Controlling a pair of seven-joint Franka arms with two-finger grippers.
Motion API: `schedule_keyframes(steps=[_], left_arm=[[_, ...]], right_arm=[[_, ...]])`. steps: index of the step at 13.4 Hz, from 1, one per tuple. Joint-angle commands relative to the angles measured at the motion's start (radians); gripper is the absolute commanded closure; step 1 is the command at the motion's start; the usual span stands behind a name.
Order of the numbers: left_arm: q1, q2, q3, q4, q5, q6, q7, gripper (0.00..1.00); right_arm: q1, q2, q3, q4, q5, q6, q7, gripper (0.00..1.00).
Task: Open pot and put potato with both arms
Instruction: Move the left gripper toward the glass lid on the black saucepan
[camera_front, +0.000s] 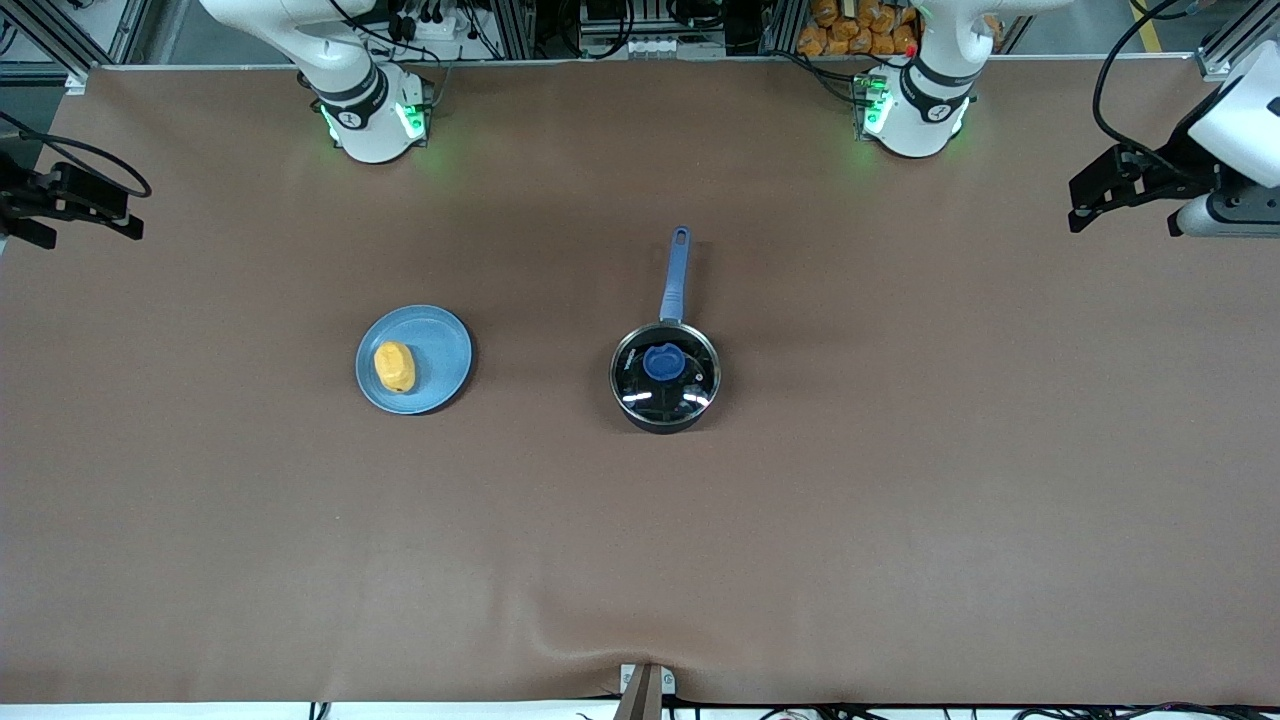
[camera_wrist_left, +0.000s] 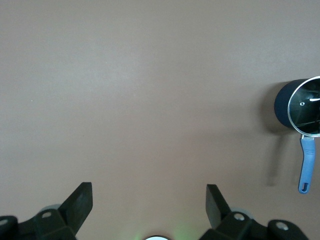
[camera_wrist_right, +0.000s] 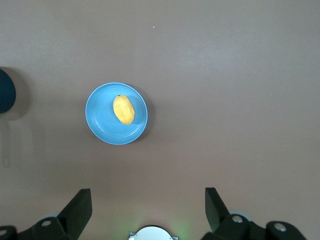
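Note:
The black pot (camera_front: 655, 422) stands mid-table with its blue handle (camera_front: 676, 275) pointing toward the arms' bases. The glass lid (camera_front: 690, 385) with a blue knob (camera_front: 663, 362) sits on it. The yellow-orange potato (camera_front: 394, 366) lies on a light-blue plate (camera_front: 445, 350) beside the pot, toward the right arm's end. My left gripper (camera_front: 1125, 215) is open and empty, high over the left arm's end of the table; its wrist view (camera_wrist_left: 149, 192) shows the pot (camera_wrist_left: 284, 107). My right gripper (camera_front: 70, 225) is open and empty, high over the right arm's end; its wrist view (camera_wrist_right: 148, 197) shows the potato (camera_wrist_right: 123, 109) on the plate (camera_wrist_right: 102, 122).
The brown table cover (camera_front: 640, 560) is bare around the pot and plate. Both green-lit arm bases (camera_front: 375, 120) stand along the edge farthest from the front camera. A small clamp (camera_front: 645, 685) sits at the nearest edge.

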Motion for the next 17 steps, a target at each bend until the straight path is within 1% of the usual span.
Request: schedule_keyframes(steps=[1, 5, 6, 8, 9, 10, 13, 15, 17], left_arm=[[0.007, -0.003, 0.000, 0.009, -0.019, -0.012, 0.016, 0.00], [-0.001, 0.004, 0.003, 0.011, -0.012, -0.012, 0.008, 0.00], [0.005, 0.021, 0.001, 0.009, -0.025, -0.010, 0.014, 0.00], [-0.021, 0.076, -0.015, 0.009, -0.038, 0.000, 0.003, 0.00], [-0.044, 0.108, -0.041, 0.011, -0.038, 0.026, -0.007, 0.00], [-0.070, 0.128, -0.052, 0.011, -0.042, 0.068, -0.060, 0.00], [-0.159, 0.226, -0.066, 0.014, -0.053, 0.155, -0.209, 0.00], [-0.243, 0.291, -0.065, 0.015, -0.052, 0.248, -0.291, 0.00], [-0.338, 0.366, -0.065, 0.026, -0.050, 0.366, -0.483, 0.00]], right_arm=[[-0.003, -0.028, 0.010, -0.023, -0.016, -0.004, 0.025, 0.00], [-0.003, -0.028, 0.013, -0.023, -0.016, -0.003, 0.025, 0.00], [-0.002, -0.028, 0.013, -0.023, -0.016, -0.003, 0.025, 0.00], [-0.002, -0.028, 0.013, -0.023, -0.016, -0.003, 0.025, 0.00], [0.000, -0.027, 0.013, -0.023, -0.016, -0.003, 0.025, 0.00], [0.001, -0.027, 0.013, -0.023, -0.016, -0.003, 0.025, 0.00], [0.003, -0.027, 0.013, -0.023, -0.016, -0.003, 0.027, 0.00], [0.004, -0.027, 0.013, -0.026, -0.016, -0.001, 0.027, 0.00], [0.004, -0.027, 0.013, -0.032, -0.016, 0.004, 0.027, 0.00]])
